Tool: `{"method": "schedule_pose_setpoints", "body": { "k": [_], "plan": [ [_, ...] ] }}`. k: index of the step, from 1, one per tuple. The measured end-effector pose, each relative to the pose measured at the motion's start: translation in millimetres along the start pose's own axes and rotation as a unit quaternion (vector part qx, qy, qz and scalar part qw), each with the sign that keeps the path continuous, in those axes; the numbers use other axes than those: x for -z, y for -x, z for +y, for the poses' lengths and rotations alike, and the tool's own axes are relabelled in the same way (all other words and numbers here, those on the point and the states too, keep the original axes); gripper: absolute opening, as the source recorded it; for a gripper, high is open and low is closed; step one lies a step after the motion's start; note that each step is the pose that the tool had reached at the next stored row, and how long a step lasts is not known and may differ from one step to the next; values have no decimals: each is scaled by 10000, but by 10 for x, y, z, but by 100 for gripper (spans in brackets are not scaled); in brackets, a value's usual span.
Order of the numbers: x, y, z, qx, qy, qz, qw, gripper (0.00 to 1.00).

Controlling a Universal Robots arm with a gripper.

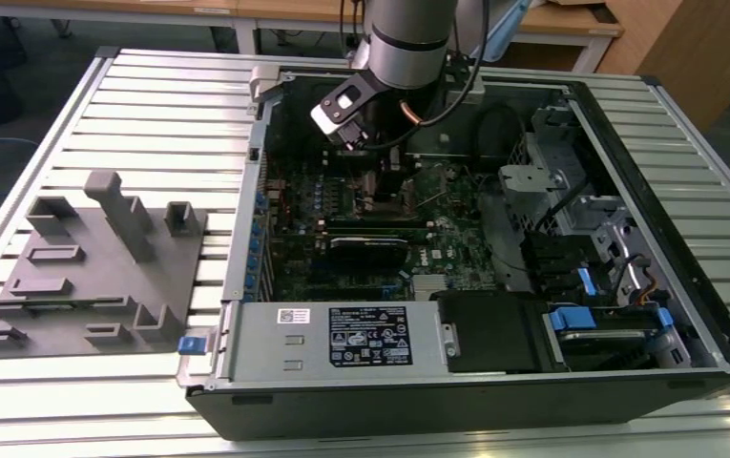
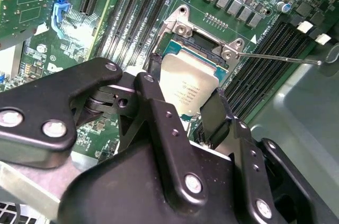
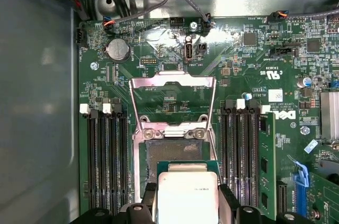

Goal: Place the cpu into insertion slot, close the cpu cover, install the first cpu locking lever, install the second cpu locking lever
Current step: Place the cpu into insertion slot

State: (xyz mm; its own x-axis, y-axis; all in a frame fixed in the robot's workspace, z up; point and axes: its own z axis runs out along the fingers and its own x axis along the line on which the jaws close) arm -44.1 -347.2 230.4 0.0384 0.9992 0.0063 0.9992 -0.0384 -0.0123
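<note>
Arm [image 1: 406, 38] reaches steeply down into the case [image 1: 467, 401]; end effector [image 2: 185, 94] pinches the cpu [image 3: 186, 195] at the insertion slot [image 3: 175, 152].

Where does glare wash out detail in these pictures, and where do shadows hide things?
In the first wrist view, glare whitens the cpu held by the gripper, and a bright patch sits on the motherboard; in the second wrist view the cpu's top is pale too; in the exterior view the inside of the computer case is dim.
</note>
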Motion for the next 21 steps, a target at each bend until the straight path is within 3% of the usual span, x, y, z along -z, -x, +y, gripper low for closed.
{"method": "schedule_pose_setpoints", "body": {
  "k": [2, 7, 16, 21],
  "plan": [
    [-1, 0, 0, 0, 6, 1, 10000, 54],
    [-10, 0, 0, 1, 106, 23, 9999, 54],
    [-13, 0, 0, 1, 112, 24, 9999, 54],
    [-59, 0, 0, 0, 126, 36, 9999, 54]
  ]
}}
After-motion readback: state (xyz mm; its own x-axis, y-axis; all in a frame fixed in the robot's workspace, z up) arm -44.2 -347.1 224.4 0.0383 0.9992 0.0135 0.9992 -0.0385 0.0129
